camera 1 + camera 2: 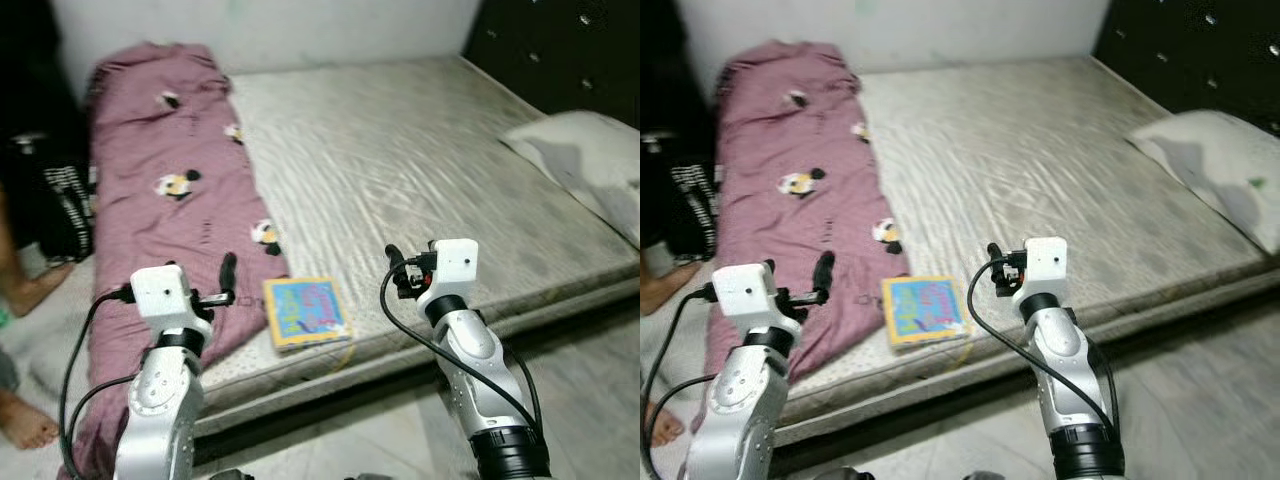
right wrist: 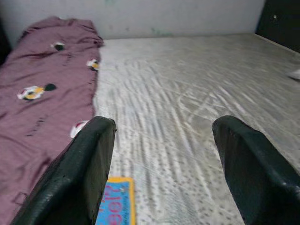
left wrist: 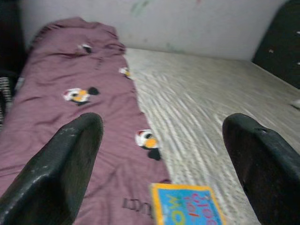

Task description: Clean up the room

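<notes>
Lying near the front edge of the bed (image 1: 420, 170) is a colourful book (image 1: 306, 312), just beside a purple blanket (image 1: 170, 200). Both the left hand (image 3: 159, 154) and right hand (image 2: 161, 159) are held spread wide above that edge, grasping nothing.

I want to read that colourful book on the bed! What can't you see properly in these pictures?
- Book: cover words too small in the eye views, blurred and cut off by the frame's edge in the left wrist view.
- Pillow: cut off by the right edge.
- Person's foot: the left edge cuts off the rest of the person.
- Blanket: near end hidden behind the left arm.
</notes>
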Controlling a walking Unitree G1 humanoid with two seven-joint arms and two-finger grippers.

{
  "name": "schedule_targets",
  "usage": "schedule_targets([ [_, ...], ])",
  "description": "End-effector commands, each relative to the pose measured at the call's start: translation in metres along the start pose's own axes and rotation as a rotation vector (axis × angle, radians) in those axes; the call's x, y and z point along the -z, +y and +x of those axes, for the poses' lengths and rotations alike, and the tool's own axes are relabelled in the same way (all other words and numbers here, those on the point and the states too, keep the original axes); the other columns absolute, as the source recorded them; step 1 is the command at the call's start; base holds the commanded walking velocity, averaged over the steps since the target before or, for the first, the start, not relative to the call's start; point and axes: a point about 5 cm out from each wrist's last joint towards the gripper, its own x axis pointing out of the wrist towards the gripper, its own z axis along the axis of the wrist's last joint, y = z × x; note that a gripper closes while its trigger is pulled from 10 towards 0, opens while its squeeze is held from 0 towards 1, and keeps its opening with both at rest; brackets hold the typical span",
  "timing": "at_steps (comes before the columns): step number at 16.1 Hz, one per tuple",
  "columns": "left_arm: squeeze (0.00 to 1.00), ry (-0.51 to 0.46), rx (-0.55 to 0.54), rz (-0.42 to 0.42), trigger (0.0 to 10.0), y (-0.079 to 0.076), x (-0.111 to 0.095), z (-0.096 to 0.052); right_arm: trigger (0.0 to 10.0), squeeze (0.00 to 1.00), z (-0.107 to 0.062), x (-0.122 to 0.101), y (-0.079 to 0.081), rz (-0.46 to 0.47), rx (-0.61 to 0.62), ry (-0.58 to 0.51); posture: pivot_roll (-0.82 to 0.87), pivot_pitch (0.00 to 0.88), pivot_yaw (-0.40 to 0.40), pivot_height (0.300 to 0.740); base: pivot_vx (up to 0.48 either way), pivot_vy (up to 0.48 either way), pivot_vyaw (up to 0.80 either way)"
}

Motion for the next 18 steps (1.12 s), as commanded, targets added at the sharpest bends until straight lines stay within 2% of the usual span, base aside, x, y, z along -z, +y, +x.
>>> schedule_targets([
  [1, 0.00, -0.008, -0.005, 0.010, 10.0, 0.0013, -0.0027, -0.0013, 10.0, 0.00, 0.0006, -0.0039, -0.0018, 0.004, 0.006, -0.014, -0.03, 0.056, -0.032, 0.740, 0.000, 0.000, 0.00],
  [5, 0.00, -0.013, 0.000, 0.015, 10.0, 0.0014, -0.0034, -0.0015, 10.0, 0.00, 0.0005, -0.0037, -0.0021, 0.003, 0.009, -0.012, -0.03, 0.059, -0.030, 0.740, 0.000, 0.000, 0.00],
  [7, 0.00, -0.014, 0.001, 0.014, 10.0, 0.0013, -0.0035, -0.0016, 10.0, 0.00, 0.0004, -0.0037, -0.0027, 0.003, 0.013, -0.011, -0.03, 0.060, -0.030, 0.740, 0.000, 0.000, -0.76],
  [14, 0.00, -0.020, 0.011, 0.017, 10.0, 0.0004, -0.0042, -0.0019, 10.0, 0.00, 0.0001, -0.0037, -0.0035, -0.001, 0.016, -0.012, -0.03, 0.061, -0.029, 0.740, 0.000, 0.000, 0.00],
  [18, 0.00, -0.024, 0.015, 0.014, 10.0, 0.0002, -0.0045, -0.0020, 10.0, 0.00, 0.0001, -0.0031, -0.0039, -0.001, 0.018, -0.009, -0.03, 0.061, -0.029, 0.740, 0.301, 0.000, -0.12],
])
